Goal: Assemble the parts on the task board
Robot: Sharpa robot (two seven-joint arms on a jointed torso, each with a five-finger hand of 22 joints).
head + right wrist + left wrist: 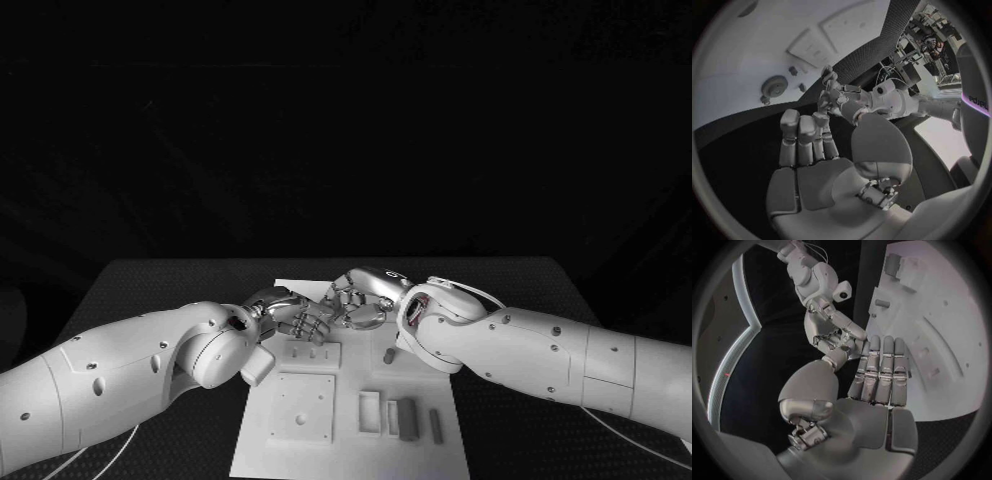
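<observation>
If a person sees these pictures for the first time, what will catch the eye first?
First, the two silver hands, left hand and right hand, close together over the far end of the white board. Whether they hold anything cannot be told. Next, the grey parts lying side by side on the board's near right part, and a square plate to their left.

The board (pixel 351 430) lies in the middle of the table (pixel 159 285); the bars (pixel 402 417) lie side by side on its right part; both hands (pixel 299 315) (pixel 364 297) meet over its far end.
</observation>
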